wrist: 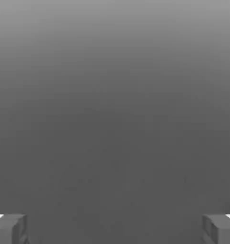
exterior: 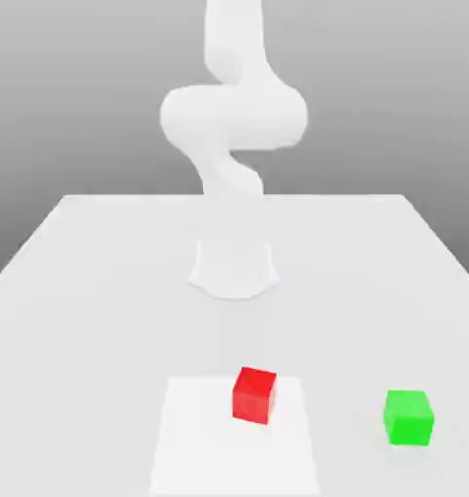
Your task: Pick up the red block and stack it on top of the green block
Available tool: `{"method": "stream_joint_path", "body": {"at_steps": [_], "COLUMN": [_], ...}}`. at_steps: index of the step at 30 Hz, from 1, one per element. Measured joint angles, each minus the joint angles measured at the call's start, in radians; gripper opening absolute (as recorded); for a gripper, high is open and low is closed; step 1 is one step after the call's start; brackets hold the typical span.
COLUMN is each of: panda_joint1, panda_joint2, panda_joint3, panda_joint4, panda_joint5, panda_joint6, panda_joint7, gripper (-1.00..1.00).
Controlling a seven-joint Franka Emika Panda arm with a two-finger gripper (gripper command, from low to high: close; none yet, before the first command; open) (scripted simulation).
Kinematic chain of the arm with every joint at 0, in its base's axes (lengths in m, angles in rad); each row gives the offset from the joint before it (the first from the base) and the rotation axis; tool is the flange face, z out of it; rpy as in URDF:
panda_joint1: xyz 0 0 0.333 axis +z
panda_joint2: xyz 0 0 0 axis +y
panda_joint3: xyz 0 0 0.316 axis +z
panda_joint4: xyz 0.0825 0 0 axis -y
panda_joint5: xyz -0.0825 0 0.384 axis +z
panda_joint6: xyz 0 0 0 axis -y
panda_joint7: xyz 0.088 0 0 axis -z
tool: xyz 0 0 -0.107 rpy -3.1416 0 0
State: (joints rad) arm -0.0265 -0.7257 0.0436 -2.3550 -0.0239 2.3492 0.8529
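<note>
The red block (exterior: pixel 254 394) sits on the white table (exterior: pixel 92 291) near the front, slightly right of the middle in the exterior view. The green block (exterior: pixel 409 417) stands apart from it, further to the exterior view's right, at about the same depth. Both cubes rest flat on the table. The white arm (exterior: pixel 233 116) rises from its base (exterior: pixel 233 267) behind the blocks. In the hand view my gripper (wrist: pixel 115 228) is open, with one fingertip (wrist: pixel 9 228) far from the other (wrist: pixel 220 228). Only plain grey background lies between them.
A paler square patch (exterior: pixel 194 437) marks the table under and around the red block. The table's far edge runs behind the arm's base, and its side edges slant outward toward the front.
</note>
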Motion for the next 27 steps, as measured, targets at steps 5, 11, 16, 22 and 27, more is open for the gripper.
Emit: {"method": "stream_joint_path", "body": {"at_steps": [5,11,16,22,27], "panda_joint1": [-0.056,-0.102,-0.101,-0.087,-0.065], "panda_joint2": [0.18,0.397,0.601,0.761,0.865], "panda_joint3": [0.08,0.133,0.145,0.144,0.103], "panda_joint4": [-0.123,-0.27,-0.41,-0.459,-0.444], "panda_joint5": [-0.049,-0.082,-0.039,0.003,-0.07], "panda_joint6": [0.112,0.246,0.383,0.509,0.596], "panda_joint7": [0.119,0.243,0.31,0.33,0.385], "gripper": [0.0,0.0,0.0,0.0,0.0]}}
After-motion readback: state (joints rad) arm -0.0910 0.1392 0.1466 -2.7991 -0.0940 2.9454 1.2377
